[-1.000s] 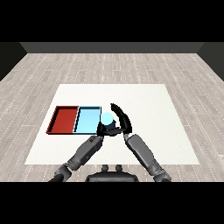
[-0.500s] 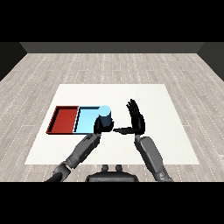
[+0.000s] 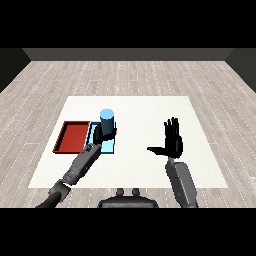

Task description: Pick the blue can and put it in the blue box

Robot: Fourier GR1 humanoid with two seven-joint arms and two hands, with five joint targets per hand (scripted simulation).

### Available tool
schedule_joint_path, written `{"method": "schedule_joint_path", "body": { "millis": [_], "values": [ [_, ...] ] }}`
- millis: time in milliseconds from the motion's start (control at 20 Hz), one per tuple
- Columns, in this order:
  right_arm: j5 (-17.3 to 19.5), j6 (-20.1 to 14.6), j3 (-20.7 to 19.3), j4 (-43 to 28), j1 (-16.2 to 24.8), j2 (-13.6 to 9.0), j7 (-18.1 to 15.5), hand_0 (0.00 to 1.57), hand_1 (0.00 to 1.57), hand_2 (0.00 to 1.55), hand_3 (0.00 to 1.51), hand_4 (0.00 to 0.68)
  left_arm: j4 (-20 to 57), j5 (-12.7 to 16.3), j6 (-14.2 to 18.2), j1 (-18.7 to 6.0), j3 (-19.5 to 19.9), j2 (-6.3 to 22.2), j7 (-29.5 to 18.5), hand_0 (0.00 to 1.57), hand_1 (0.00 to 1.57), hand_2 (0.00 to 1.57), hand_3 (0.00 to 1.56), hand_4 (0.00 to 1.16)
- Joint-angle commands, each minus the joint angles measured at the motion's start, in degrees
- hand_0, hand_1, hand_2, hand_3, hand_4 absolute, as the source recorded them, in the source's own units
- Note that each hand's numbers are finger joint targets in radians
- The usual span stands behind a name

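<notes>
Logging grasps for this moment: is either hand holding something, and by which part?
The left hand curls round the lower side of the blue can, above the light blue tray. The right hand holds nothing, fingers straight.

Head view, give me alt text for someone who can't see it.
The robot's left hand curls round an upright blue can over the light blue tray, which lies beside a red tray on the white table. Its right hand is raised, open and apart, fingers straight.

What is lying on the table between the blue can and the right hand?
Nothing: in the head view only bare white table separates the blue can, held by the left hand, from the open right hand.
</notes>
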Motion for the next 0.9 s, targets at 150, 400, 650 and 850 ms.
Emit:
{"method": "schedule_joint_path", "body": {
  "millis": [150, 400, 650, 850],
  "values": [
    [-2.02, 2.52, -2.59, 1.22, 2.22, -0.50, -1.09, 0.00, 0.00, 0.00, 0.00, 0.000, 5.83, -5.75, 3.95, -3.76, 0.29, 7.25, 9.69, 1.57, 1.57, 1.57, 1.50, 1.11],
    [-3.40, 3.65, -4.58, 3.15, 1.30, -0.80, -1.51, 0.00, 0.00, 0.00, 0.00, 0.000, 19.02, -9.45, 3.29, -8.62, -2.19, 7.22, 18.06, 1.57, 1.57, 1.53, 1.44, 0.99],
    [-2.02, 2.96, -2.89, 5.45, 2.15, 1.52, -3.45, 0.00, 0.00, 0.00, 0.00, 0.000, 32.51, -11.54, 4.36, -8.61, -4.06, 2.28, 24.67, 0.76, 0.76, 0.71, 0.60, 0.91],
    [-3.42, 4.96, -5.00, 7.64, 2.06, 0.72, -4.44, 0.00, 0.00, 0.00, 0.00, 0.000, 42.00, -13.50, 4.20, -11.44, -4.00, -1.30, 25.90, 0.66, 0.66, 0.58, 0.08, 0.92]
  ]
}}
